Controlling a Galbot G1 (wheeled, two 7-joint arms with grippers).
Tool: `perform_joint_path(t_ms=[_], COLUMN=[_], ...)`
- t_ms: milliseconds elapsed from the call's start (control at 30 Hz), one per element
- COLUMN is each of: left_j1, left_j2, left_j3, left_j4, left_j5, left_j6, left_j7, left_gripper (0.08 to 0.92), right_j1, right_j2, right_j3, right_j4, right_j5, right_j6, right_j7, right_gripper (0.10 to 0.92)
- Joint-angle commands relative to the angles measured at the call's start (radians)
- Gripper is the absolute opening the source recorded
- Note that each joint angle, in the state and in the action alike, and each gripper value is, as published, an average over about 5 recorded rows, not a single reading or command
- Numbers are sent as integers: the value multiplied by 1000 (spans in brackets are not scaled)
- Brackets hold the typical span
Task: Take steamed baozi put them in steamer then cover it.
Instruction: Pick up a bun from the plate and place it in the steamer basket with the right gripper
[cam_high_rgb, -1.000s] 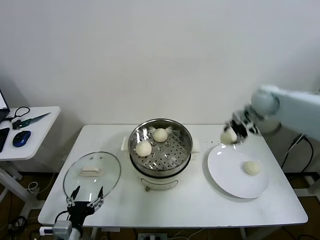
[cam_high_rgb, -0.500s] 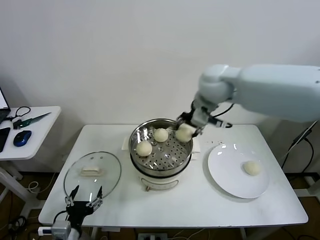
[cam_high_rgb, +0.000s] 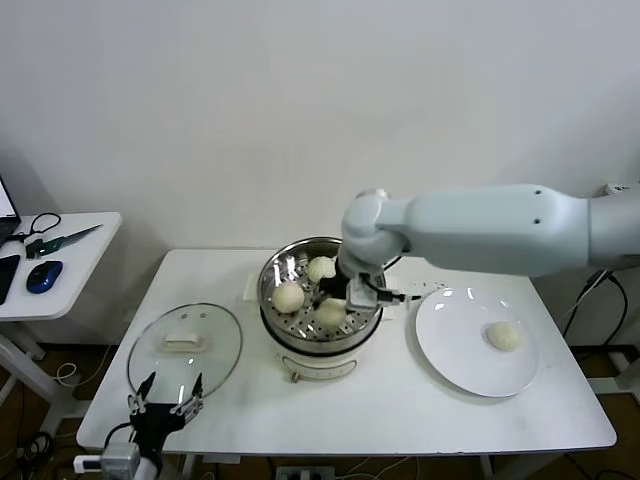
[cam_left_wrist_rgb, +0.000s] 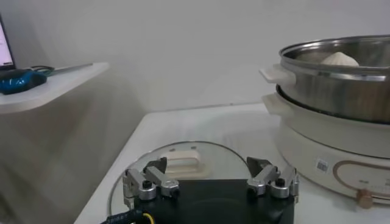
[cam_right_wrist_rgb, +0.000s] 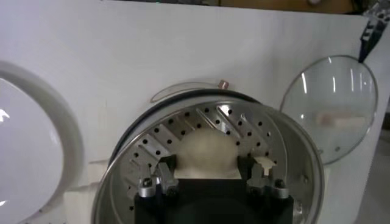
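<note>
Steel perforated steamer (cam_high_rgb: 300, 320), smooth domed baozi (cam_right_wrist_rgb: 208, 150) between right gripper (cam_right_wrist_rgb: 208, 181) fingers (cam_right_wrist_rgb: 166, 170)

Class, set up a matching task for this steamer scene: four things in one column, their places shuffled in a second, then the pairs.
Things:
1. cover
2. plate
3. right pincer
4. left pincer

Places:
A. inside the steamer, holding a baozi
B. right of the steamer, with one baozi
C. flat on the table, left of the steamer
D. open, at the table's near-left edge

Pairs: 1-C, 2-B, 3-A, 4-D
</note>
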Motion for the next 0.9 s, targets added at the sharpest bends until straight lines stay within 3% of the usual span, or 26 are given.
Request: perform_joint_path(t_ms=[33, 333, 600, 733, 900], left_j1=[0, 5, 8, 9, 7], left_j2=[-1, 0, -3, -5, -6], left_j3=[1, -4, -4, -3, -4], left_j4=[1, 2, 0, 0, 2], left_j5=[-1, -3, -4, -6, -6], left_j6=[0, -2, -4, -5, -4], left_j7=[0, -1, -2, -2, -2], left_gripper=[823, 823, 823, 823, 823], right_j1=[-92, -117, -98, -40, 126], right_j2=[54, 78, 74, 31, -84], right_j3=[10, 22, 21, 34, 25], right_j4=[-37, -78, -99, -98, -151], right_j5=[-68, -83, -54, 19, 245], right_j6=[15, 29, 52, 88, 130], right_j7=[25, 23, 23, 4, -135], right_gripper=[666, 679, 801, 821, 823])
